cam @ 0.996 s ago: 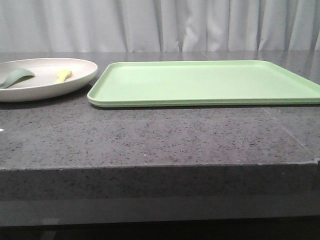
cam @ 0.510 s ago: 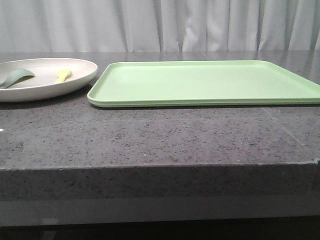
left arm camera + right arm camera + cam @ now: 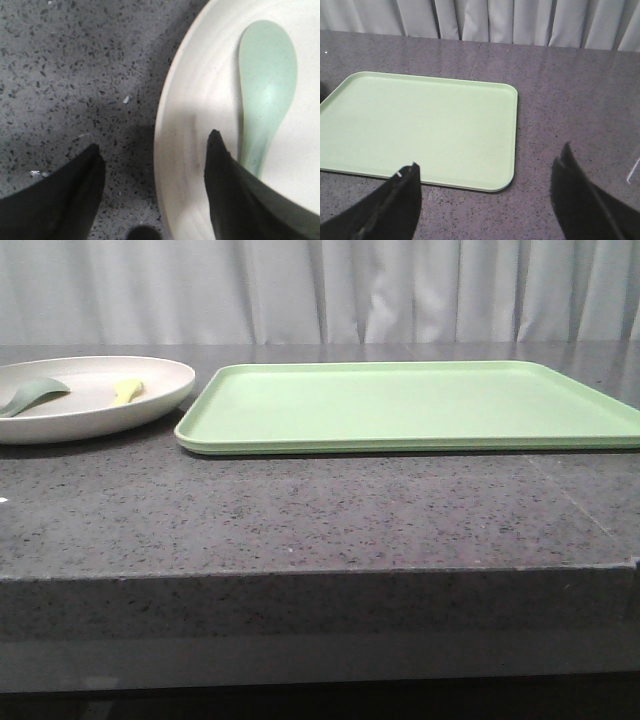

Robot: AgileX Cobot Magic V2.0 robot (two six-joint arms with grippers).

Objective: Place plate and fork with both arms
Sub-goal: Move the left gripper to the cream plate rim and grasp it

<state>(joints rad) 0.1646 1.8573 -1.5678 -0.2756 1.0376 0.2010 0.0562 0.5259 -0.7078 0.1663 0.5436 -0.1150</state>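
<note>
The off-white plate sits on the dark counter at the far left. The pale-yellow fork lies in it, next to a grey-green spoon. In the left wrist view my left gripper is open and straddles the plate's rim, one finger over the counter and one over the plate beside the spoon. The fork is out of that view. My right gripper is open and empty, above the counter near a corner of the tray. Neither gripper shows in the front view.
A light green rectangular tray lies right of the plate, close to its rim; it also shows in the right wrist view. A white curtain hangs behind the counter. The counter's front edge is near the camera.
</note>
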